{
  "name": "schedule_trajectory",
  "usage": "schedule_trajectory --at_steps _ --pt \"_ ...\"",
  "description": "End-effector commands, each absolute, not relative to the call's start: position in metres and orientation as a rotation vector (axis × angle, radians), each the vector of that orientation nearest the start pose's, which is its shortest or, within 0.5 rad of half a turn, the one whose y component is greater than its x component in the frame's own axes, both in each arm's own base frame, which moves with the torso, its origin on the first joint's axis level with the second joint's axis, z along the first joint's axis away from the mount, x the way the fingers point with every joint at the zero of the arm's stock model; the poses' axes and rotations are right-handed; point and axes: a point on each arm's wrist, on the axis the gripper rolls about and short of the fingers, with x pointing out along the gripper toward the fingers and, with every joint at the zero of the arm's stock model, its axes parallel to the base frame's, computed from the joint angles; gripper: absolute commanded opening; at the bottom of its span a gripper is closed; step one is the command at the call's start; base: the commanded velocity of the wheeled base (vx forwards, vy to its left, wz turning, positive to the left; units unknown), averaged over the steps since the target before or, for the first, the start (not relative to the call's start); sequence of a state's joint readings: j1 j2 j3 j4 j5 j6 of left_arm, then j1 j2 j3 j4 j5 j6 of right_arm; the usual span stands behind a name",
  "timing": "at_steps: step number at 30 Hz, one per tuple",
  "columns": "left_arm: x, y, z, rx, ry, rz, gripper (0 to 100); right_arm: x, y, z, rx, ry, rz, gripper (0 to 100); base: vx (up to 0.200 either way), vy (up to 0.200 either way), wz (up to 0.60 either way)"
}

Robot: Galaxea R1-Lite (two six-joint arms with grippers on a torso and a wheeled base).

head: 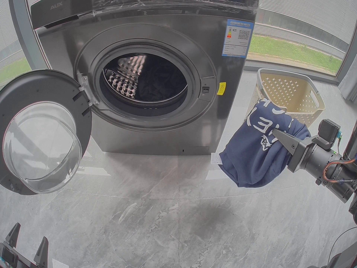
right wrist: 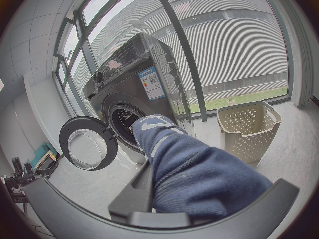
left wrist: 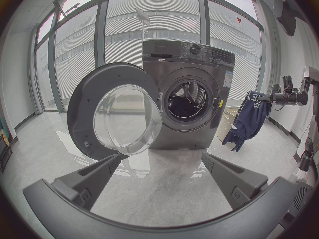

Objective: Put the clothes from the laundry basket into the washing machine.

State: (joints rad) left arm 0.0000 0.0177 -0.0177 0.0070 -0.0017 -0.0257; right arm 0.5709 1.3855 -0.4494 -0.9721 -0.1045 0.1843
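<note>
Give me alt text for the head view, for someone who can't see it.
The right gripper holds a navy garment aloft by the beige laundry basket, right of the washing machine. Its door stands open, with dark clothing already in the drum.

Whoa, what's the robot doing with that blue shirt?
It is doing laundry. The right gripper is shut on a navy blue cloth garment with white print, holding it in the air in front of the beige plastic laundry basket, to the right of the grey front-loading washing machine. The machine's round door is swung open, and dark cloth already lies in its drum. The left gripper sits low with its fingers open, holding nothing.
</note>
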Motion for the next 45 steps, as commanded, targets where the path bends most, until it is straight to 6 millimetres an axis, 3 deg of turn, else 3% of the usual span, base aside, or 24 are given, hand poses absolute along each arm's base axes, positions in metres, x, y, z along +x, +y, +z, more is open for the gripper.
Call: schedule_trajectory --at_steps 1,25,34,45 --pt "-0.0227 0.0000 0.0756 -0.026 0.009 -0.001 100 0.1791 0.1122 0.2028 0.193 0.008 0.468 0 0.000 0.200 0.00" --pt "-0.0227 0.0000 0.0756 -0.028 0.009 -0.001 100 0.1770 0.1134 0.1995 0.189 0.021 0.484 0 0.000 0.025 0.00" --pt "-0.0227 0.0000 0.0756 -0.028 0.009 -0.001 100 0.1769 0.1133 0.1991 0.188 0.023 0.484 0 0.000 0.200 0.00" --pt "-0.0227 0.0000 0.0756 -0.028 0.009 -0.001 100 0.1768 0.1132 0.1987 0.188 0.024 0.485 0 0.000 0.000 0.00"
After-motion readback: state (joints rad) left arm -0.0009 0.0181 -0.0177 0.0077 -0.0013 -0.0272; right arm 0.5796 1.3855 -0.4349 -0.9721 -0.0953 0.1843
